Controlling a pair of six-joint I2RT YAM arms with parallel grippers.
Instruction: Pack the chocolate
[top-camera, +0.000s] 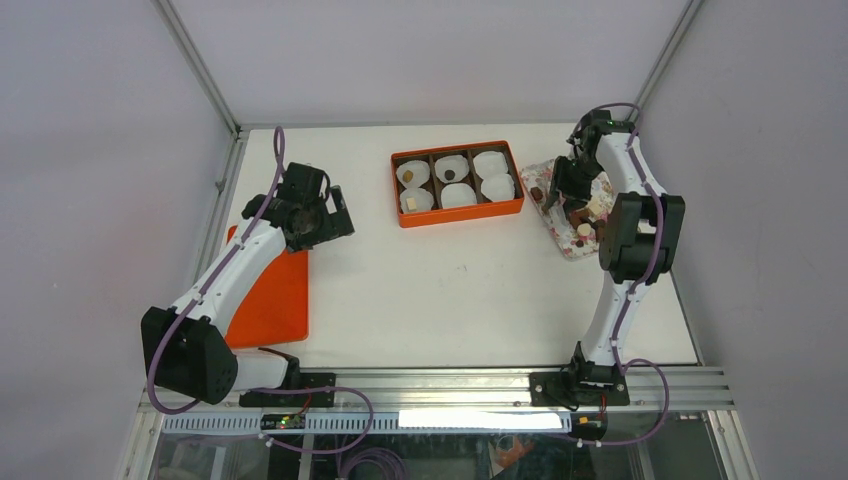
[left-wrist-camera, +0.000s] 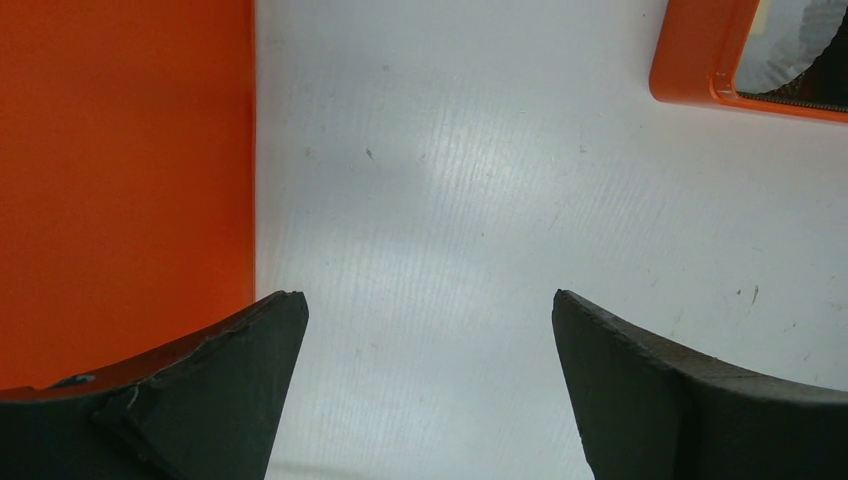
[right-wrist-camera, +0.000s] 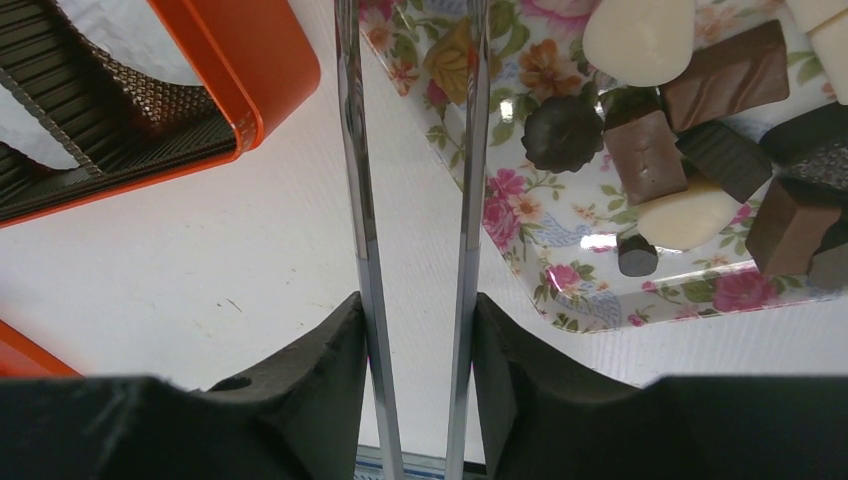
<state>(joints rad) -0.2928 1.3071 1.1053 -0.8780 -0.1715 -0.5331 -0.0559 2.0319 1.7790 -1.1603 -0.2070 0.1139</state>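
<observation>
Chocolate pieces (right-wrist-camera: 640, 150), dark, brown and cream, lie heaped on the floral tray (right-wrist-camera: 520, 215) at the right; they also show in the top view (top-camera: 583, 231). An orange box (top-camera: 460, 214) holds six white paper cups; three cups hold a small piece each (top-camera: 451, 174). My right gripper (right-wrist-camera: 418, 305) is shut on metal tweezers (right-wrist-camera: 472, 150), whose blades stand apart over the tray's left edge; their tips are out of view. It hangs over the tray in the top view (top-camera: 562, 192). My left gripper (left-wrist-camera: 430, 300) is open and empty above the bare table.
An orange lid (top-camera: 270, 300) lies flat at the left, beside my left gripper, and fills the left side of the left wrist view (left-wrist-camera: 120, 180). The box's corner (right-wrist-camera: 240, 60) lies just left of the tweezers. Enclosure walls ring the table.
</observation>
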